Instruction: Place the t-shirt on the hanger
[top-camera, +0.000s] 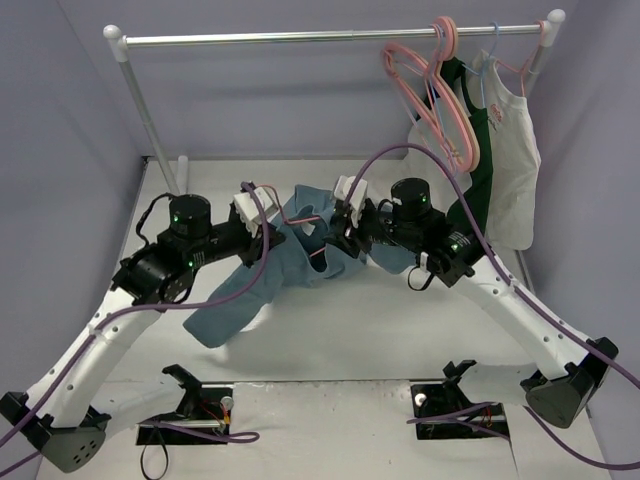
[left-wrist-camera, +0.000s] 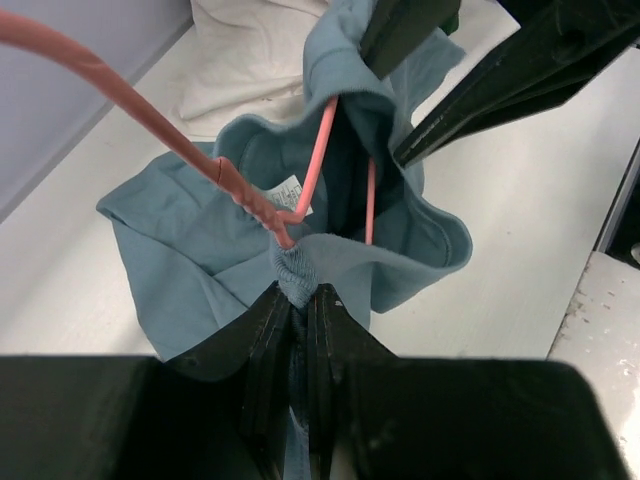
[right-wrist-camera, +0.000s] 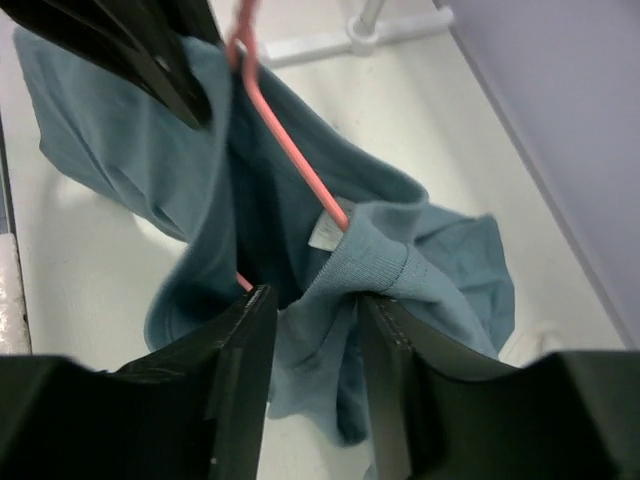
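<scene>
T-shirt (left-wrist-camera: 190, 250) collar pinched by left fingers (left-wrist-camera: 265, 350) — hanger (left-wrist-camera: 130, 110) inside neck

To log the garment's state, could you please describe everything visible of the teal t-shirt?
The t-shirt is plain dusty teal-blue, soft knit cotton by its look, with a ribbed collar and small white label inside. It hangs bunched and creased above the table, held at the collar by the left gripper. The pink hanger runs into its neck opening.
</scene>
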